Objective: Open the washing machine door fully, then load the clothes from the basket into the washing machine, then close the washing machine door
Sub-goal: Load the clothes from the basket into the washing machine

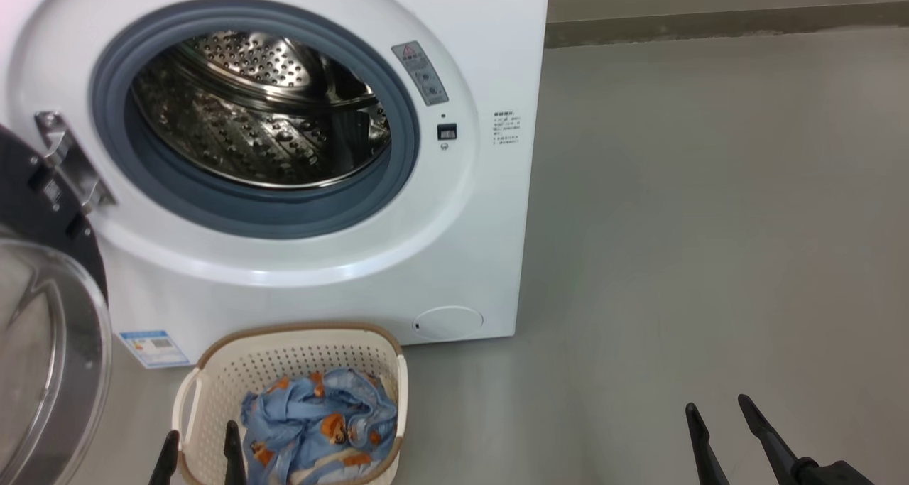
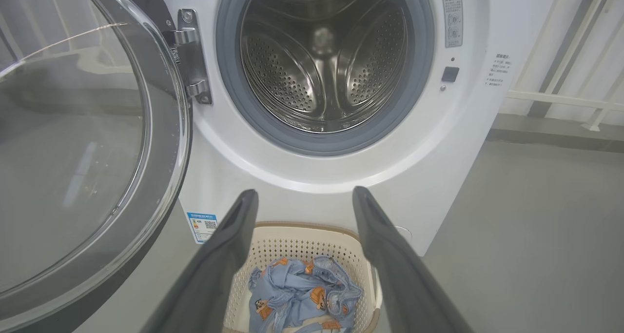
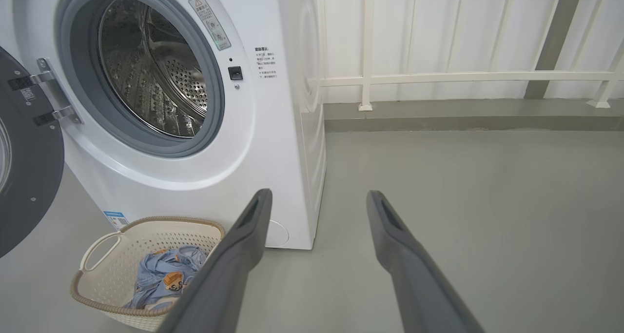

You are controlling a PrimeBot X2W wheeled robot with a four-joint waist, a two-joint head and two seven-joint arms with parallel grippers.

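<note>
Both pairs of jaws spread, empty. The clothes [image 1: 319, 421] lie in the basket [image 1: 298, 329], near left, before the washing machine [image 1: 490, 222]. My left jaws could hook the basket's rim and tip it.

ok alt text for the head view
A white front-loading washing machine has its glass door swung open at left, showing the steel drum. Before it a cream perforated basket holds blue cartoon-print clothes; the open left hand is at the basket, the open right hand over grey floor.
</note>
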